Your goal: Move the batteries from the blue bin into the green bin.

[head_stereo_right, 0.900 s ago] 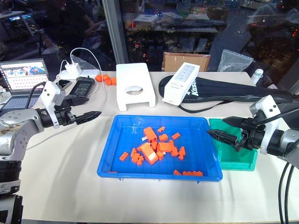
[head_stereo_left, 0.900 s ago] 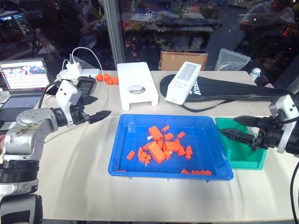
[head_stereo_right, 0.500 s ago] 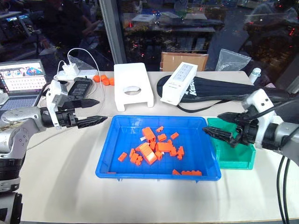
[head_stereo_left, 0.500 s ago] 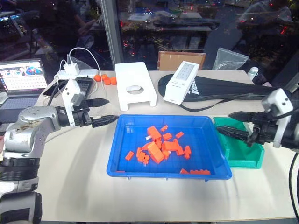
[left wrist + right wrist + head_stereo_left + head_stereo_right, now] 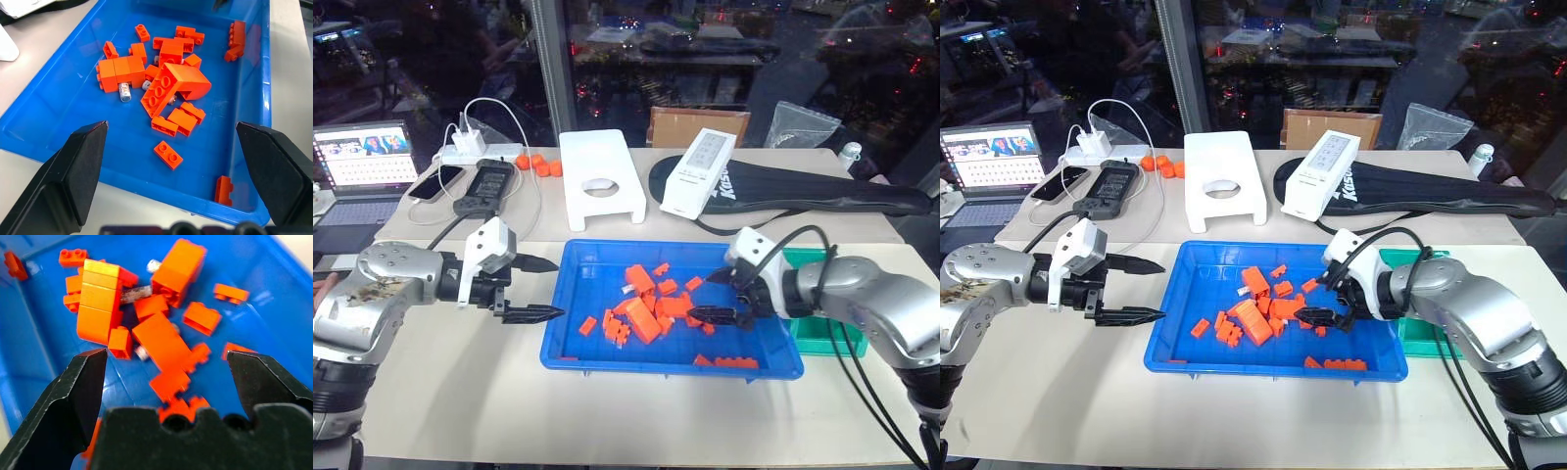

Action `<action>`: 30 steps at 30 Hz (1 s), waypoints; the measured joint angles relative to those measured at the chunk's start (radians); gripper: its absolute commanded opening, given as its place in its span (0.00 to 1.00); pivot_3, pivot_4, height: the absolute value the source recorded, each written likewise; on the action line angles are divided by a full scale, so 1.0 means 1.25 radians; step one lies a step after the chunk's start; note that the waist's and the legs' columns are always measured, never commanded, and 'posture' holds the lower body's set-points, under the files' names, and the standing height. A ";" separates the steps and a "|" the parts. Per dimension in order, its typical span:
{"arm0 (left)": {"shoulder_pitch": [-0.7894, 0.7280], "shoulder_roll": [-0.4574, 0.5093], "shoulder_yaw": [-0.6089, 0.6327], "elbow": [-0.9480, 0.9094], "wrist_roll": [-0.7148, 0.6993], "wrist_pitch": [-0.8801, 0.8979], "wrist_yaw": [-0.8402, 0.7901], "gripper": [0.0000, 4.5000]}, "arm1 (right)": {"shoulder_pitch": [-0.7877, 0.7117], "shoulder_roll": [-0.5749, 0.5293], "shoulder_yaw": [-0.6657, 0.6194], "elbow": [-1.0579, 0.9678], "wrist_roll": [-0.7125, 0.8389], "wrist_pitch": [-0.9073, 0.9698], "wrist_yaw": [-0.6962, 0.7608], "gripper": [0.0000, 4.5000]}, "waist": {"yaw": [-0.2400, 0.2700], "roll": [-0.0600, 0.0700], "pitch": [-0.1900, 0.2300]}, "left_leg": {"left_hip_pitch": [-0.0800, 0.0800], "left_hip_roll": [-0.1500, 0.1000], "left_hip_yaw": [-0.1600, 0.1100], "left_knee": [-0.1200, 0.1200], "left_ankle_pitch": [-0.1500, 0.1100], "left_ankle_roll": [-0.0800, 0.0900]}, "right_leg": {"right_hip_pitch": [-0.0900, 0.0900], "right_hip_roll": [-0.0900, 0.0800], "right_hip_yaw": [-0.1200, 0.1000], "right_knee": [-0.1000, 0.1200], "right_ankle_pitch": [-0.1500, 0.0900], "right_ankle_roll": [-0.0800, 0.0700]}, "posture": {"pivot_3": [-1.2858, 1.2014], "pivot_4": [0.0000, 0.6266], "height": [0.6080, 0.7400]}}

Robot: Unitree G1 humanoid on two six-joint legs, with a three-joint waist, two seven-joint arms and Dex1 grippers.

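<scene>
The blue bin (image 5: pixel 597 348) sits mid-table holding a heap of orange blocks (image 5: pixel 651 308). Among them lie silver batteries (image 5: pixel 124 91), one partly under a block (image 5: pixel 136 293) and another small end showing (image 5: pixel 146 84). My left gripper (image 5: pixel 548 289) hovers open just outside the bin's left wall, pointing in. Over the bin's right half, my right gripper (image 5: pixel 700 297) stands open just above the blocks, with nothing between its fingers. The green bin (image 5: pixel 832 338) stands right of the blue one, partly hidden by my right arm.
Behind the bin are a white stand with a hole (image 5: pixel 599 181), a white box (image 5: pixel 698 171) and a long black bag (image 5: pixel 803 191). At back left are a laptop (image 5: pixel 362 166), phones (image 5: pixel 484 186), a charger with cables (image 5: pixel 470 147) and orange balls (image 5: pixel 538 164).
My right gripper has swung left from over the green bin to over the blue bin's blocks. The left gripper has moved toward the bin's left wall.
</scene>
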 measured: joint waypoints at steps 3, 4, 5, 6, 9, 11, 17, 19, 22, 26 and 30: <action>0.004 0.002 -0.001 0.004 0.012 -0.001 0.001 1.00 | -0.056 -0.004 0.076 0.087 -0.093 -0.110 0.090 0.99 | -0.001 0.000 0.000 | 0.000 0.000 0.000 0.000 0.000 0.000 | 0.000 0.000 0.000 0.000 0.000 0.000 | 0.52 0.24 0.86; 0.004 0.003 -0.002 0.005 0.013 -0.001 0.001 1.00 | -0.073 0.000 0.090 0.113 -0.114 -0.142 0.122 0.99 | -0.001 0.000 0.000 | 0.000 0.000 0.000 0.000 0.000 0.000 | 0.000 0.000 0.000 0.000 0.000 0.000 | 0.52 0.24 0.86; 0.005 0.006 -0.002 0.008 0.014 -0.002 -0.001 1.00 | -0.091 0.003 0.107 0.138 -0.135 -0.172 0.157 0.99 | -0.001 0.000 0.000 | 0.000 0.000 0.000 0.000 0.000 0.000 | 0.001 0.000 0.000 0.001 0.000 0.000 | 0.52 0.24 0.86; 0.006 0.012 -0.002 0.010 0.018 -0.004 -0.004 1.00 | -0.108 0.006 0.126 0.160 -0.157 -0.200 0.192 0.99 | -0.002 0.000 0.000 | 0.000 0.000 0.000 0.000 0.000 0.000 | 0.000 0.000 -0.001 0.001 0.000 0.000 | 0.52 0.24 0.86; 0.018 0.032 0.002 0.010 0.024 -0.010 -0.010 1.00 | -0.147 0.036 0.174 0.223 -0.218 -0.269 0.272 0.99 | -0.002 0.000 0.000 | 0.000 0.000 0.000 0.000 0.000 0.001 | 0.001 0.000 -0.001 0.001 0.000 -0.001 | 0.52 0.24 0.86; 0.019 0.027 0.003 0.010 0.025 -0.012 0.005 1.00 | -0.167 0.076 0.205 0.272 -0.256 -0.315 0.310 0.99 | -0.003 0.000 0.000 | 0.000 0.000 0.000 0.000 0.000 0.001 | 0.001 0.000 -0.001 0.002 0.000 -0.001 | 0.52 0.24 0.86; 0.003 0.002 0.011 0.014 0.040 -0.011 0.078 1.00 | -0.185 0.153 0.227 0.364 -0.325 -0.382 0.350 0.99 | 0.007 0.000 0.000 | 0.000 0.000 0.000 0.001 0.000 0.001 | 0.001 0.000 -0.001 0.002 0.001 -0.002 | 0.52 0.24 0.86; 0.003 0.002 0.014 0.014 0.047 -0.014 0.094 1.00 | -0.189 0.172 0.227 0.392 -0.345 -0.390 0.353 0.99 | 0.011 0.001 0.000 | 0.000 0.000 0.000 0.001 0.000 0.001 | 0.001 0.000 -0.001 0.003 0.001 -0.003 | 0.52 0.24 0.86; 0.003 0.002 0.013 0.029 0.081 -0.024 0.121 1.00 | -0.189 0.198 0.227 0.414 -0.362 -0.390 0.364 0.84 | 0.015 0.001 0.000 | 0.000 0.000 0.000 0.001 0.000 0.001 | 0.001 0.000 -0.001 0.004 0.001 -0.003 | 0.52 0.24 0.86; 0.003 -0.001 0.013 0.037 0.101 -0.037 0.130 1.00 | -0.189 0.214 0.223 0.427 -0.376 -0.392 0.374 0.52 | 0.016 0.001 0.000 | 0.000 0.000 0.000 0.001 0.000 0.001 | 0.001 0.000 -0.001 0.004 0.001 -0.003 | 0.52 0.24 0.86; 0.002 -0.010 0.012 0.037 0.104 -0.037 0.137 1.00 | -0.189 0.221 0.220 0.431 -0.387 -0.398 0.381 0.32 | 0.016 0.001 0.000 | 0.001 0.000 0.000 0.002 0.000 0.001 | 0.000 0.000 -0.001 0.007 0.001 -0.003 | 0.52 0.24 0.86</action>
